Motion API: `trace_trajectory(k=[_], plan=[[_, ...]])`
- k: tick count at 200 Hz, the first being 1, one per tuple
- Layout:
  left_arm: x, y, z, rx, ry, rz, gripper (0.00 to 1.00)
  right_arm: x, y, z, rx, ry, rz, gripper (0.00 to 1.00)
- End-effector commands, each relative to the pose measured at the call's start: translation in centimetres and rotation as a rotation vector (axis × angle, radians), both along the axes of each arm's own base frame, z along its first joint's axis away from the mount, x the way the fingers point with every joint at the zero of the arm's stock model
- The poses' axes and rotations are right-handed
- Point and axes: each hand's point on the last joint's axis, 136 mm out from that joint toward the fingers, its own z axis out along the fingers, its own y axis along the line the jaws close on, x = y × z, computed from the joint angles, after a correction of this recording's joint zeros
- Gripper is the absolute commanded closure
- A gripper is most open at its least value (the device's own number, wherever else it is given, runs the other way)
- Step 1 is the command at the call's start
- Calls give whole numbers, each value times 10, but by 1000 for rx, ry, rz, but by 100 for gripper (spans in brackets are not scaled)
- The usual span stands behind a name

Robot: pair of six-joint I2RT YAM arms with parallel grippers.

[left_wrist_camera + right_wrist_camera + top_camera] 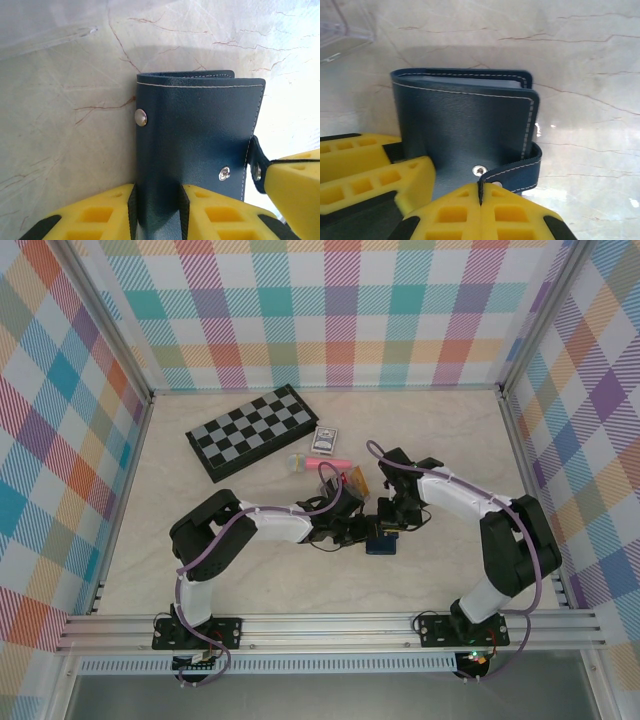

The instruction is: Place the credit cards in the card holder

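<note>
card holder (pixel 465 125): light, limp leather | left jaws clamp its body | right jaws pinch its snap tab (pixel 520 172)

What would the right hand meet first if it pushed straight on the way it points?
The right hand, shut on the snap tab, would probably press first into the card holder just ahead; depth is unclear.

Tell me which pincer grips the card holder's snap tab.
The right pincer, shut on the snap tab; the left pincer clamps the card holder's folded body instead.
</note>
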Motion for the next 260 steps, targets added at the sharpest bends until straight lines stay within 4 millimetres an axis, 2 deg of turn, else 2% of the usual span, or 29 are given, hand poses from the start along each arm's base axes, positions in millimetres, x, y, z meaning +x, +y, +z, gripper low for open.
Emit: trace_trajectory(k=[1, 147, 217, 260], plan=[[-16, 4, -8, 38, 39, -25, 71, 2, 17, 4, 80, 5, 17, 100], [-15, 3, -9, 41, 41, -26, 71, -4, 11, -25, 26, 76, 17, 100], [-15, 4, -10, 44, 42, -26, 72, -19, -6, -47, -29, 111, -27, 100], [-16, 5, -10, 47, 44, -25, 72, -19, -2, -57, 140, 155, -116, 100]])
